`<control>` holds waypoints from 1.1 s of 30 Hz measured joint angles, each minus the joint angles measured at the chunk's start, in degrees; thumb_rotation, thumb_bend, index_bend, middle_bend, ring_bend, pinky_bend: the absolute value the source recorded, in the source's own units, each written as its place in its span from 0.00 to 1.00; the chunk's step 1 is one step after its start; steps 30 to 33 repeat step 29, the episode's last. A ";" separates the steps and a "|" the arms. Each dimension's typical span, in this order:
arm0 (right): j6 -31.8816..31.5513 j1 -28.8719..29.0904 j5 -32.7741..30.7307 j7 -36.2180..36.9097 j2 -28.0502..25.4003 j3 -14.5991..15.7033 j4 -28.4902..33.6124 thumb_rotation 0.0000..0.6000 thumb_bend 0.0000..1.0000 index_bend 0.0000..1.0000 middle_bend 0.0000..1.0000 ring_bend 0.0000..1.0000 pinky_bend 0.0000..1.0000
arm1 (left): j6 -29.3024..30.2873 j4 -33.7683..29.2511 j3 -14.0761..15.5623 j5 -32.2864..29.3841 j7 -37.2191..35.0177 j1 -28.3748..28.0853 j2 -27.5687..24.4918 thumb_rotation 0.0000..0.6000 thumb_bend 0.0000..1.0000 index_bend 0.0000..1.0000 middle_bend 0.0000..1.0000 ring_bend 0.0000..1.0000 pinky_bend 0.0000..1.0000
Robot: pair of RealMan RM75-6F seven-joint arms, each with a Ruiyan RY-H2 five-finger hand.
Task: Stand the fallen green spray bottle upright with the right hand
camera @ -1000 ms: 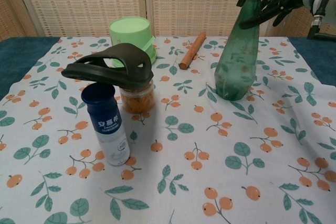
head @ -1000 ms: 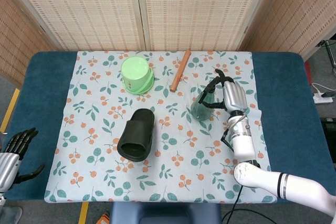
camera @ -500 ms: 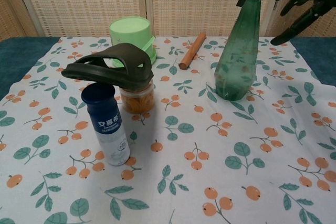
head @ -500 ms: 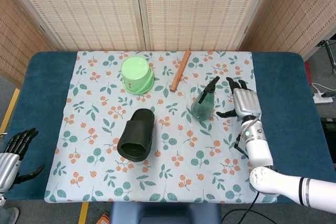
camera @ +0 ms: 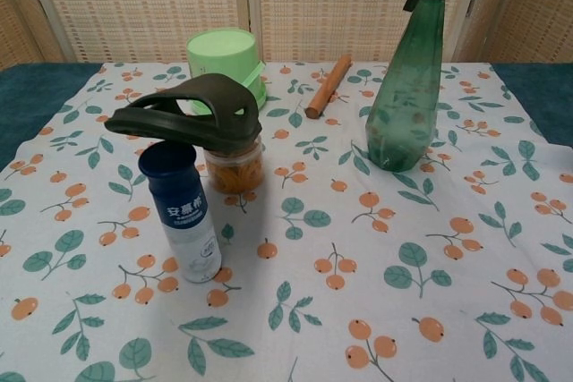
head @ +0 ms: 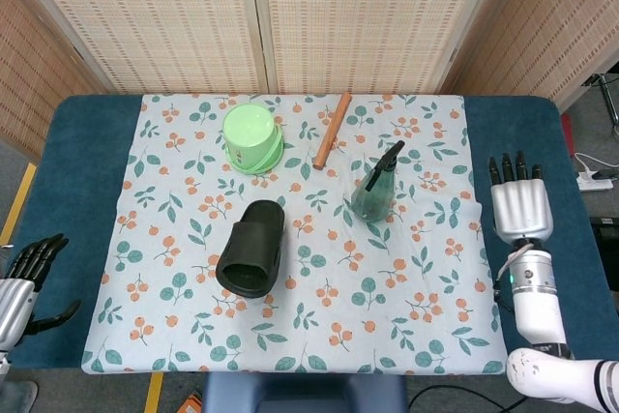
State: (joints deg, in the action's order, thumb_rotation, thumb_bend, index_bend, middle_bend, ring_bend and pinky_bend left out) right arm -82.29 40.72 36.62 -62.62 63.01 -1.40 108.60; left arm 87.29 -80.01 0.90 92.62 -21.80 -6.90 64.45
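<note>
- Since a second ago the right hand (head: 521, 207) has let go of the green spray bottle (head: 374, 187) and drawn off to the right, past the edge of the floral cloth (head: 290, 336); the bottle has kept its place.
- The right hand lies flat over the blue table (head: 542, 142), fingers straight and slightly apart, holding nothing, well apart from the bottle.
- Only the head view shows either hand; the chest view shows none.
- The left hand (head: 21, 282) sits at the near-left corner of the table, off the cloth, far left of the bottle, its dark fingers loosely curled and apart with nothing in them.
- The chest view alone shows a blue-capped white bottle (camera: 183, 223) standing nearest the camera, well left of and nearer than the spray bottle, and just behind it a clear jar of orange contents (camera: 235, 167).
- A dark slipper (camera: 191, 115) rests on top of the jar and the bottle's cap; from the head view it hides both.
- The green spray bottle stands upright on the cloth, right of centre, its black trigger head at the top; in the chest view (camera: 405, 87) nothing stands in front of it.
- Beyond and left of the spray bottle lies a wooden stick (head: 332, 130), apart from it.
- Further left of the stick sits an upturned light-green bucket (head: 252, 138), behind the slipper.
</note>
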 measured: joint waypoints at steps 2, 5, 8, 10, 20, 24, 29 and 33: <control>1.24 -0.98 1.28 3.92 -0.79 -0.20 -0.71 1.00 0.13 0.00 0.03 0.00 0.20 | 0.23 0.04 -0.18 -0.20 -0.24 0.06 0.02 1.00 0.22 0.02 0.01 0.00 0.00; 2.28 -2.82 5.54 12.08 -1.15 -0.48 -2.69 1.00 0.12 0.00 0.03 0.00 0.20 | 0.47 0.06 -0.34 -0.31 -0.50 0.14 0.11 1.00 0.22 0.02 0.01 0.00 0.00; 2.35 -5.21 11.70 22.67 -0.73 -0.71 -5.82 1.00 0.12 0.00 0.03 0.00 0.20 | 0.45 -0.10 -0.32 -0.13 -0.33 0.07 0.06 1.00 0.22 0.02 0.01 0.00 0.00; 1.84 -7.27 16.30 30.80 0.00 -0.77 -8.56 1.00 0.12 0.00 0.03 0.00 0.20 | 0.59 -0.18 -0.27 0.02 -0.19 0.10 0.06 1.00 0.22 0.02 0.01 0.00 0.00; -1.38 -19.00 34.00 60.01 7.98 1.64 -28.87 1.00 0.12 0.00 0.03 0.00 0.20 | 0.73 -0.66 -0.16 0.27 0.79 0.19 0.04 1.00 0.22 0.02 0.01 0.00 0.00; -1.33 -22.31 37.98 63.53 11.25 2.40 -34.34 1.00 0.12 0.00 0.03 0.00 0.20 | 0.90 -1.12 -0.11 0.48 1.49 0.23 0.07 1.00 0.22 0.02 0.01 0.00 0.00; -0.78 -23.76 39.45 62.81 12.09 2.17 -35.09 1.00 0.12 0.00 0.03 0.00 0.20 | 0.58 -1.16 -0.06 0.24 1.78 0.25 0.13 1.00 0.22 0.02 0.01 0.00 0.00; -0.78 -23.76 39.45 62.81 12.09 2.17 -35.09 1.00 0.12 0.00 0.03 0.00 0.20 | 0.58 -1.16 -0.06 0.24 1.78 0.25 0.13 1.00 0.22 0.02 0.01 0.00 0.00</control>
